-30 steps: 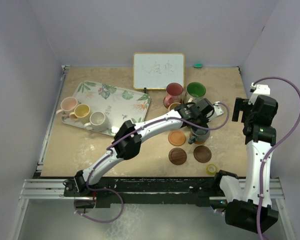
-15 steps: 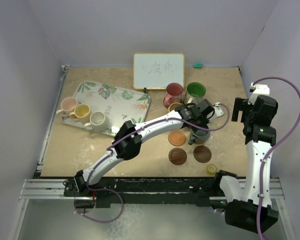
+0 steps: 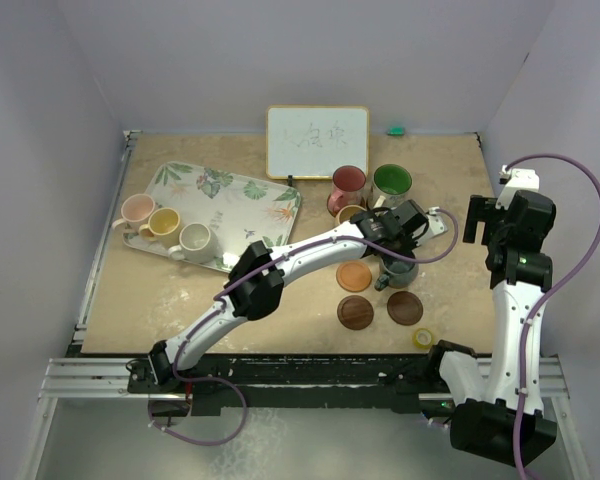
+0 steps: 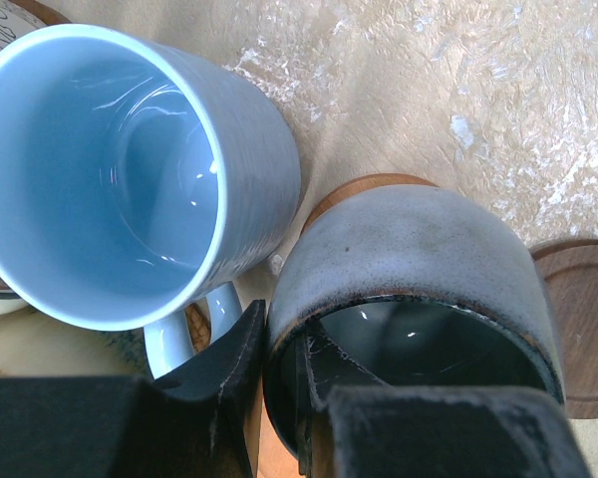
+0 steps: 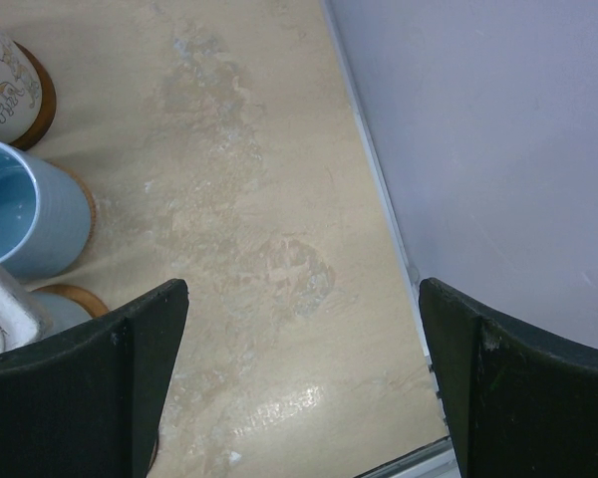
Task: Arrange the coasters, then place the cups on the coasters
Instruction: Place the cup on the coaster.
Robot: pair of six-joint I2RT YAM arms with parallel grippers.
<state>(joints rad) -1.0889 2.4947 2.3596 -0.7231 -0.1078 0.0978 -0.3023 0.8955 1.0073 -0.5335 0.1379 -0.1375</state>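
Note:
My left gripper [image 4: 279, 339] is shut on the rim of the grey cup [image 4: 409, 259], one finger inside it and one outside. That grey cup [image 3: 399, 272] stands on an orange coaster [image 4: 379, 184]. The blue cup [image 4: 110, 169] stands right beside it. A red cup [image 3: 348, 185] and a green cup [image 3: 391, 182] stand behind. An orange coaster [image 3: 354, 276] and two dark brown coasters [image 3: 357, 312] [image 3: 405, 308] lie bare in front. The pink [image 3: 137, 210], yellow [image 3: 163, 222] and white [image 3: 196, 239] cups sit on the tray. My right gripper [image 5: 304, 378] hangs open over bare table by the right wall.
The leaf-patterned tray [image 3: 235, 195] lies at the left. A small whiteboard [image 3: 317, 141] stands at the back. A yellow tape roll [image 3: 423, 338] lies near the front edge. My left arm stretches diagonally across the table's middle. The right wall [image 5: 498, 149] is close to my right gripper.

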